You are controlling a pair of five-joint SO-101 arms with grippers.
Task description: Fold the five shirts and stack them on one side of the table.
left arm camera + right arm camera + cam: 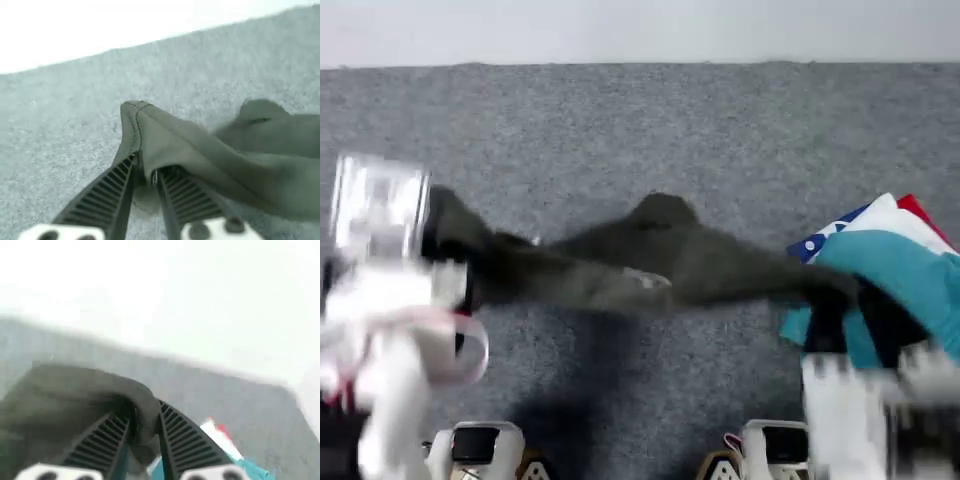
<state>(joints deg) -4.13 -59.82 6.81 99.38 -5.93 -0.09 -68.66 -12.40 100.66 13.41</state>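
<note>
A dark olive shirt (650,265) hangs stretched between both arms above the grey table (640,130). My left gripper (145,175) is shut on one end of the olive shirt (210,155); in the high view that gripper (445,270) is at the left. My right gripper (145,422) is shut on the other end of the olive shirt (65,400); from above it (835,300) sits at the right, over a pile of shirts (900,260) in teal, white, blue and red.
The grey carpet-like table top (60,140) runs to a pale wall at the back. The arm bases (480,450) stand at the front edge. A corner of the coloured pile (225,440) lies under the right gripper.
</note>
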